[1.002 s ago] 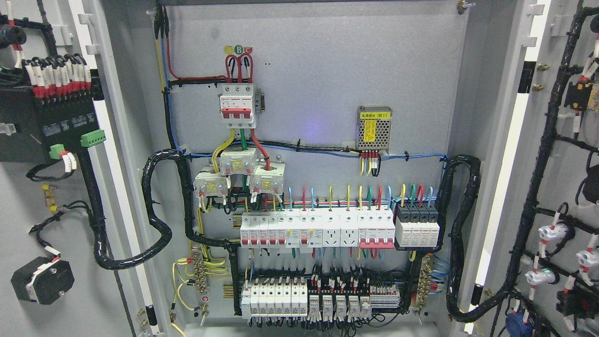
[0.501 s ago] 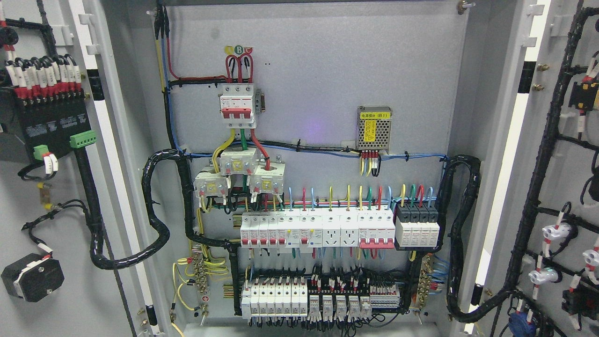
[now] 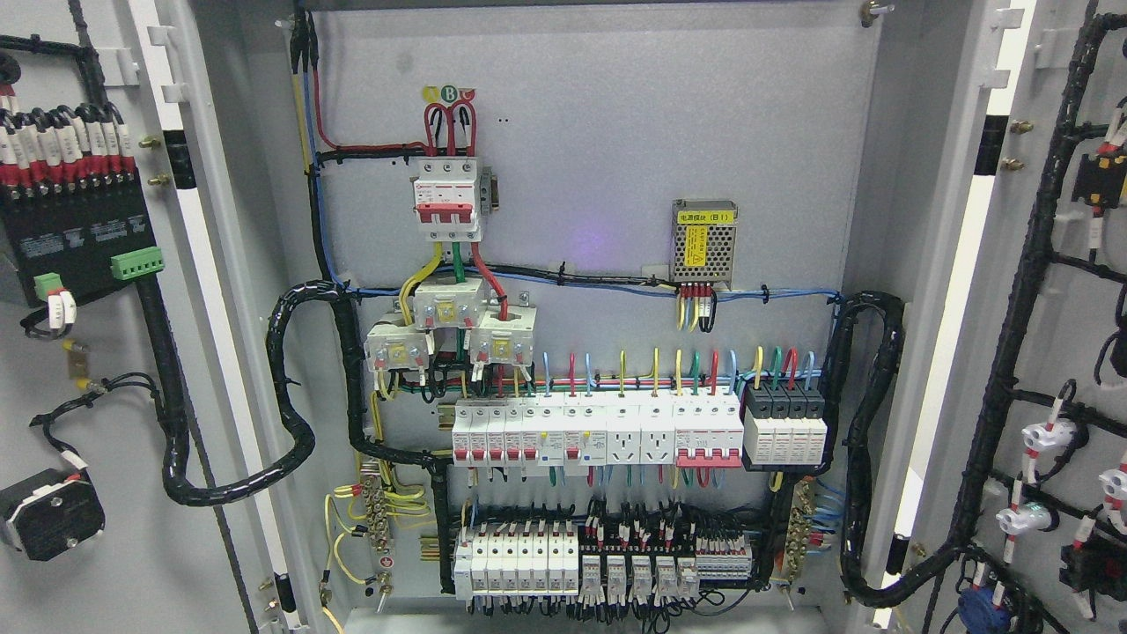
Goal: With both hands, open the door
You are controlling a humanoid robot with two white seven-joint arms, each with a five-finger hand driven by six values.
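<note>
An electrical cabinet stands wide open. Its left door (image 3: 97, 423) fills the left edge, inner face toward me, carrying a black terminal module (image 3: 75, 233) and a black round device (image 3: 48, 515). The right door (image 3: 1070, 370) fills the right edge, inner face toward me, with black cable looms and white lamp backs (image 3: 1048, 436). Between them the grey back panel (image 3: 616, 132) shows a red-handled main breaker (image 3: 447, 201), a row of white breakers (image 3: 599, 431) and terminal blocks (image 3: 603, 563) at the bottom. Neither of my hands nor any arm shows in the head view.
Thick black cable bundles loop from the panel to each door, one at the left hinge side (image 3: 290, 396) and one at the right (image 3: 867, 440). A small mesh-covered power supply (image 3: 703, 239) sits at the panel's upper right.
The left door has swung further outward, its module and round device sliding toward the left edge. The right door's parts have shifted slightly to the right. The back panel stays still.
</note>
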